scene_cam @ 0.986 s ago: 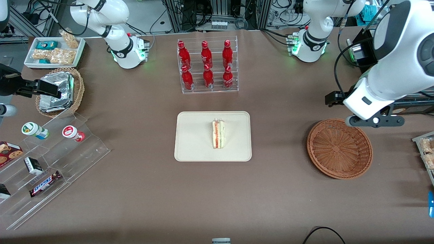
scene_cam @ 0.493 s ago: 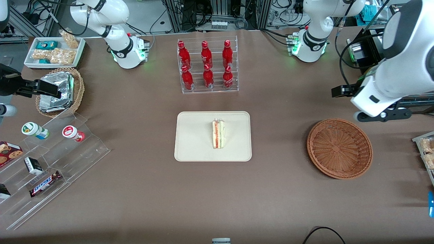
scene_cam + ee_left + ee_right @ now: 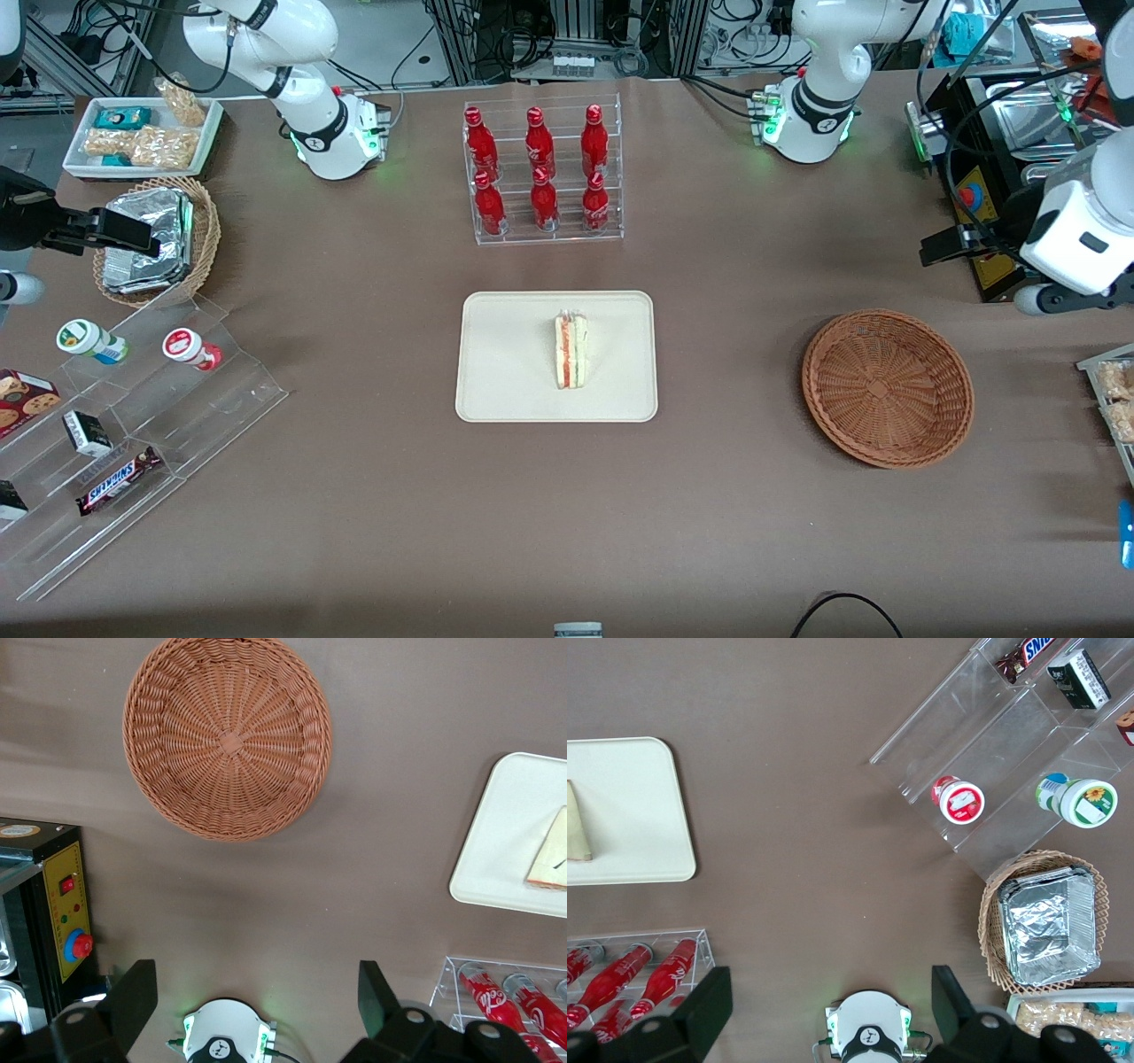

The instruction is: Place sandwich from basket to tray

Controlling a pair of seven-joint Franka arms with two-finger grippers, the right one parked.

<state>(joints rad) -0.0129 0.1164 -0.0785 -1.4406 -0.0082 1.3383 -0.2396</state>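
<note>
The sandwich [image 3: 571, 351], a clear-wrapped white-bread wedge with red-orange and green layers, stands on edge near the middle of the flat cream tray [image 3: 505, 372] on the bench, well apart from the wide, shallow reddish-brown wicker basket [image 3: 888, 387] lying toward the working arm's end.

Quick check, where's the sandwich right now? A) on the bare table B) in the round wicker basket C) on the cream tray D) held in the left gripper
C: the sandwich lies on the tray; the basket holds nothing, and the left gripper hangs open and empty, high above the table near the working arm's base.
</note>
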